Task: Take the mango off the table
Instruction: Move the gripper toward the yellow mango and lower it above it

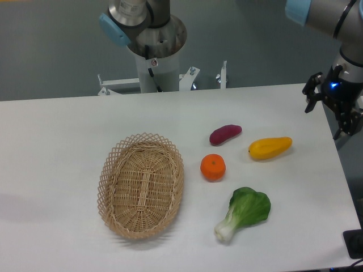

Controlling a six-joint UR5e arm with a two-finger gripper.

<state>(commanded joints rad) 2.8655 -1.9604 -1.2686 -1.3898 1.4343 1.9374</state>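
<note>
My pincer (328, 113) hangs at the right edge of the table (57, 147), its dark fingers spread apart with nothing between them. It sits up and to the right of the mango (270, 148), well apart from it and touching no fruit.

The mango lies on its side on the white tabletop, yellow-orange and glossy, its long axis running roughly left to right with the right end tilted slightly upward in the view. Just to its left, near but not touching, lies a purple sweet potato (225, 135). Below that tuber rests a round orange (212, 167), and further toward the front edge lies a bok choy (244, 212), leaves pointing up and right, white stem down and left. An oval wicker basket (141, 185) stands on the left half of the table, apart from all the produce
</note>
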